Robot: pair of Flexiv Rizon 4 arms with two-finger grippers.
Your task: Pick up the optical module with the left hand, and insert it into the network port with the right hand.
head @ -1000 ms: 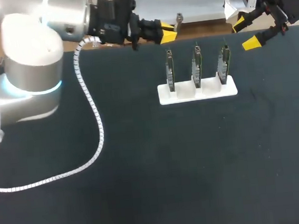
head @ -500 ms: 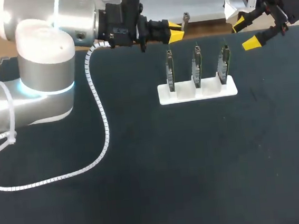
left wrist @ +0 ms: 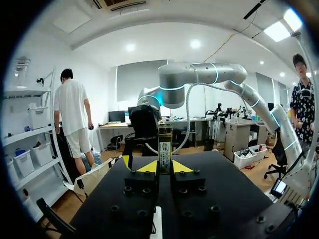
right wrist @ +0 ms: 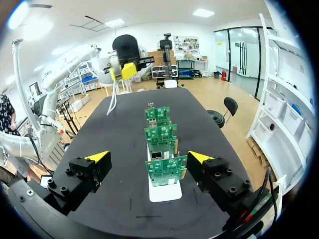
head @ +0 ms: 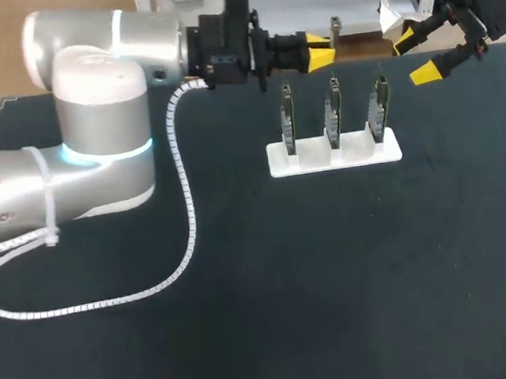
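The left arm (head: 99,168) lay across the far side of the black table (head: 333,280), entering at 9 o'clock. The left gripper (head: 322,45) sat at 12 o'clock of the white holder (head: 335,156), its yellow tips closed on the small optical module (head: 336,27), which stuck out beyond them. 3 circuit boards (head: 332,110) stood upright in the holder, side by side. The right gripper (head: 417,55) hung toward the holder's 1 o'clock, fingers spread apart. A white coiled cable (head: 183,205) trailed from the left arm toward 8 o'clock.

Head looks down from behind; right wrist (low, close) shares the network-port boards (head: 331,110).
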